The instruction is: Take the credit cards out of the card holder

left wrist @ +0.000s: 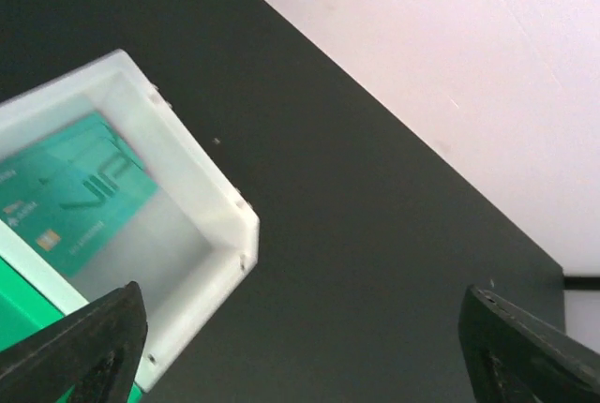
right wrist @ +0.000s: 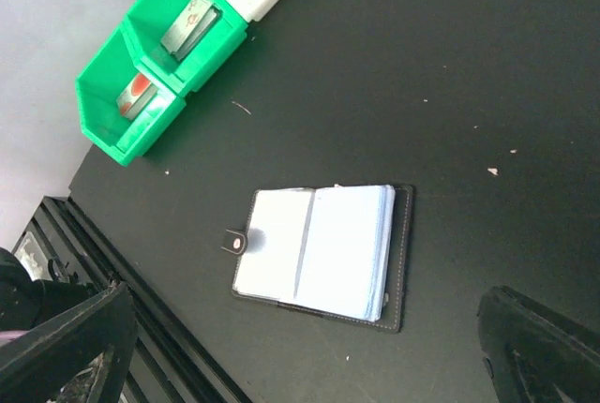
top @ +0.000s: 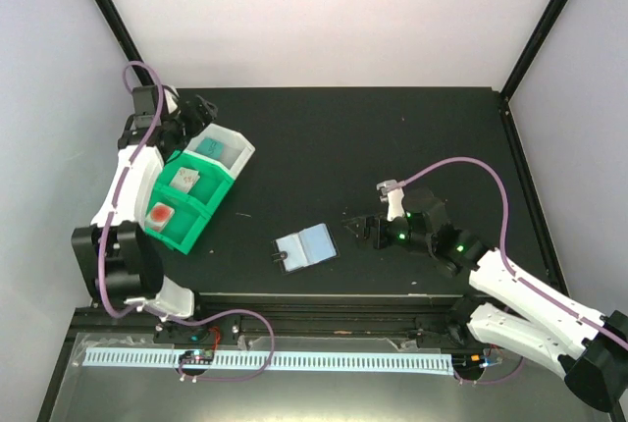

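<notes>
Now holds left fingers (left wrist: pixel 84 347) open near the teal card (left wrist: pixel 75 197). Holds right fingers (right wrist: pixel 66 337) open by the card holder (right wrist: pixel 319 253).

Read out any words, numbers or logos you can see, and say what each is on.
None readable.
Teal card in the white bin: big dark letters and small white print, blurred.
Grey card, red-marked card in the green bins: too small.
Card holder: no writing shows.
</notes>
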Robot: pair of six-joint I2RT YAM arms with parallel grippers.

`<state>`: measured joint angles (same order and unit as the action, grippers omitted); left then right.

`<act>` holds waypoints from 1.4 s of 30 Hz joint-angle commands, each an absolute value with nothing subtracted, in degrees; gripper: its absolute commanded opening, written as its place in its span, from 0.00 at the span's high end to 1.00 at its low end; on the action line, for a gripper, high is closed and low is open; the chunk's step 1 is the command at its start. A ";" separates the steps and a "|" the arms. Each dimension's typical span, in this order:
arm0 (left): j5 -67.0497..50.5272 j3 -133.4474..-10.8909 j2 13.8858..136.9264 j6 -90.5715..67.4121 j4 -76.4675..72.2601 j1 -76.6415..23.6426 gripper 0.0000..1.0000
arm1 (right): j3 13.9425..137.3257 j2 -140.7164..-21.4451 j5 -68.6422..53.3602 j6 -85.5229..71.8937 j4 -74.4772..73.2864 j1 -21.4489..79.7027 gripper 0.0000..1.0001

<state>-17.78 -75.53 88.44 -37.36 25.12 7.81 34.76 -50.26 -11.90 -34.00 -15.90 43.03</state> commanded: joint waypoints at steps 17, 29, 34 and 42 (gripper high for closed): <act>-37.48 -46.88 45.71 -26.76 30.38 -1.10 0.01 | 41.26 -41.03 7.21 -36.84 -27.35 42.82 0.00; -34.87 -42.29 35.78 -27.98 24.71 -22.80 0.01 | 49.24 -33.60 8.38 -33.32 -30.98 42.87 0.00; -34.48 -41.92 34.04 -26.78 23.99 -24.30 0.01 | 48.78 -32.64 4.21 -34.94 -30.09 42.81 0.00; -31.75 -40.41 30.26 -28.12 21.92 -24.35 0.01 | 47.32 -32.98 2.68 -34.85 -31.04 42.82 0.00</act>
